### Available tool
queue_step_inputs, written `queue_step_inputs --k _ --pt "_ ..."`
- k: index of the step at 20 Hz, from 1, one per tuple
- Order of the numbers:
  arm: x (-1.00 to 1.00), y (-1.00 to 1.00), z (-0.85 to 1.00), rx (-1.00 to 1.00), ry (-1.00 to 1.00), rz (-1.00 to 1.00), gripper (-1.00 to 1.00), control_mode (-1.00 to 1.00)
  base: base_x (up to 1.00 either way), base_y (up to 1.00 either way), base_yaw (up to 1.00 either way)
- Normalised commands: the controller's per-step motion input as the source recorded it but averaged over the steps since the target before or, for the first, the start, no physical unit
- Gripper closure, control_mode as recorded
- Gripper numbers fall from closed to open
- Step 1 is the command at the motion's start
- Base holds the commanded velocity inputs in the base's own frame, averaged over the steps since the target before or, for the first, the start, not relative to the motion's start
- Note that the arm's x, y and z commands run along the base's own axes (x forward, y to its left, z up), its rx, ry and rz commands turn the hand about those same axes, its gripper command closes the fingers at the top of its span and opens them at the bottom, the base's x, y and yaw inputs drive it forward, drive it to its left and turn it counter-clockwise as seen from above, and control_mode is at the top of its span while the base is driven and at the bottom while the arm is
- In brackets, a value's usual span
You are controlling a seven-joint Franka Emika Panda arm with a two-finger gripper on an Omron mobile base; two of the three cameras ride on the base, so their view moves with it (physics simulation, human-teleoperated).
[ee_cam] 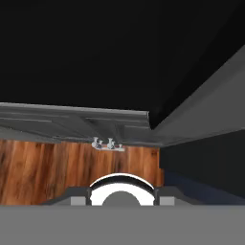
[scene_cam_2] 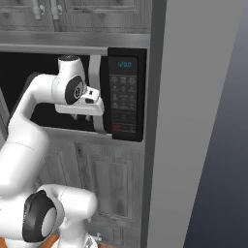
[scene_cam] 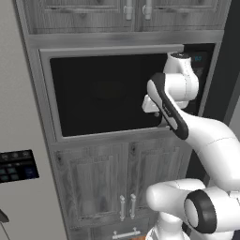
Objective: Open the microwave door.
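**Evidently a hinged, rigid panel: grip belongs on the bar handle**

The microwave door [scene_cam: 105, 93], a wide black-glass panel in a grey metal frame, sits built into grey wood cabinetry between the upper cabinet doors [scene_cam: 136, 9] and the lower cabinet doors [scene_cam: 126, 183]. Its vertical silver handle [scene_cam_2: 95, 94] runs along the right edge, just beside the dark keypad panel [scene_cam_2: 127, 94]. The claw [scene_cam_2: 82, 107] hangs at the handle end of the door; whether its fingers stand apart or together cannot be told, since the hand hides them. The door appears shut, though this is uncertain. Judged stiff and moderately heavy, with slippery glass, the door should swing about its left edge; the handle offers the only sound hold.
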Motion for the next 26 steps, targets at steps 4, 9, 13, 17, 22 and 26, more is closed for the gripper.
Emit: queue_step_inputs --k 4,9,13,17,22,26 --pt "-0.22 -0.01 0.0 0.0 -0.1 0.0 -1.0 -1.0 0.0 0.0 0.0" --pt "-0.51 -0.13 0.11 0.01 -0.27 0.0 -1.0 -1.0 0.0 0.0 0.0" --pt "-0.19 -0.28 0.32 0.02 -0.32 0.0 -1.0 -1.0 0.0 0.0 0.0" --pt "0.0 -0.35 0.45 0.03 -0.2 0.0 -1.0 -1.0 0.0 0.0 0.0" --pt "0.22 -0.24 0.52 0.03 -0.12 -0.01 -1.0 -1.0 0.0 0.0 0.0" --pt "0.44 -0.03 0.36 0.05 -0.18 0.0 -1.0 -1.0 0.0 0.0 0.0"
